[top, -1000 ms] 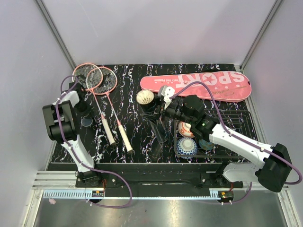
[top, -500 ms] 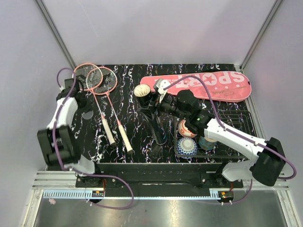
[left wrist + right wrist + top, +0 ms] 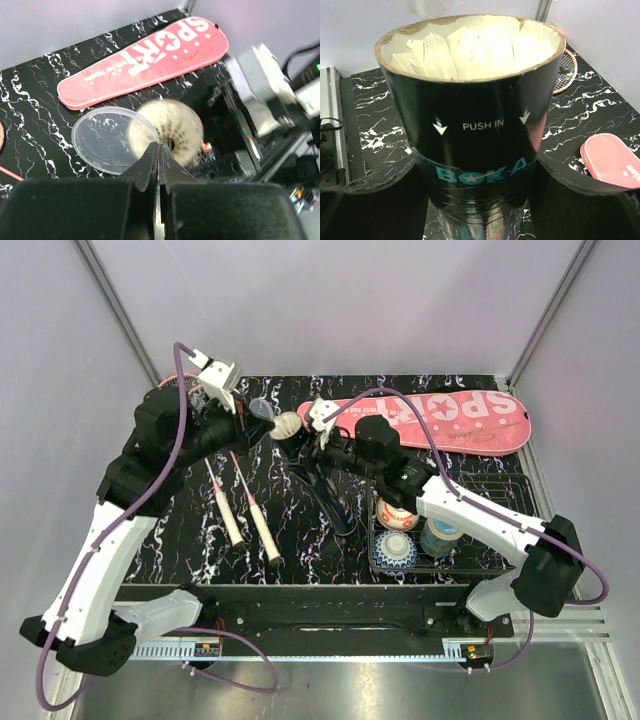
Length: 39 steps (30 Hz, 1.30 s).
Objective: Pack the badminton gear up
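Two grippers meet above the counter point(image 3: 300, 540): left gripper point(image 3: 159, 150) pinched shut on a clear lid point(image 3: 102, 140) at its rim, right gripper point(image 3: 475, 172) clasping the shuttlecock-filled black tube point(image 3: 470, 110) just beside it; such an edge pinch could let the lid skew or drop.

Black wire basket point(image 3: 495, 490) on marbled table point(image 3: 310, 540), right side; inside: blue bowl point(image 3: 395, 551), red-white bowl point(image 3: 398, 515), cup point(image 3: 440, 537).
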Tool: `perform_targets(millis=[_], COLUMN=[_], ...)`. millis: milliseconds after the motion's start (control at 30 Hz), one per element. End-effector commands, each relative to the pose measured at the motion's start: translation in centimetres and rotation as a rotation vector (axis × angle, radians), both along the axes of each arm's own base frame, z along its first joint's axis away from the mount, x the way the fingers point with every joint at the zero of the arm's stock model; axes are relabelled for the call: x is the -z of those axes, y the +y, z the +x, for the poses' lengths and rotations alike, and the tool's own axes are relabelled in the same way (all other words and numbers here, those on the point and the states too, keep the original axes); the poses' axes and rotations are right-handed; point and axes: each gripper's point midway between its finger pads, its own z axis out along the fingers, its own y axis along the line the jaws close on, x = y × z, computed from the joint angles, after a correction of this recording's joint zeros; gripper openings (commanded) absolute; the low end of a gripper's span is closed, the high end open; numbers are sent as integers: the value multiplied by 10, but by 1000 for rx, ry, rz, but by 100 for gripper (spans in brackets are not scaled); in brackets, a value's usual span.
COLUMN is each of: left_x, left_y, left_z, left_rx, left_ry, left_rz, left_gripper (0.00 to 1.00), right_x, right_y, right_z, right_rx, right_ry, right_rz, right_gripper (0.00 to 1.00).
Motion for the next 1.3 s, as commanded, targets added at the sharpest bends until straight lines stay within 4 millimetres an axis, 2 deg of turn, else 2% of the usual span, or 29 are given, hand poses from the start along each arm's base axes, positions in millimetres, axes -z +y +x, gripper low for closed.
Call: perform_targets(millis=[0, 167, 267, 400, 467, 700, 933, 1100, 1267], left_x=[-1, 8, 8, 12, 14, 18, 32, 30, 41], left_y=[-4, 6, 5, 3, 3, -17, -25, -28, -29], left_z=[-31, -46, -55, -58, -58, -79, -95, -110, -115], left_rx=[149, 176, 207, 229, 229, 375, 441, 493, 508], left_ry=[-113, -103, -100, -73, -58, -8, 83, 98, 151], left_rz=[159, 248, 245, 255, 271, 250, 252, 230, 250], left_gripper=[0, 0, 0, 0, 0, 0, 0, 0, 0], right_x=[-24, -20, -17, -18, -10, -8, -11, -11, -16], right_y=[1, 2, 2, 4, 2, -8, -12, -14, -17], right_z=[-3, -16, -20, -32, -42, -57, -62, -64, -67], right_rx=[-32, -115, -148, -228, -288, -359, -377, -381, -384], right_ry=[-70, -103, -116, -163, -176, -230, -257, -273, -291], right_rz=[13, -19, -52, -75, -111, -157, -158, -162, -154], right_gripper=[31, 30, 30, 28, 25, 25, 26, 26, 26])
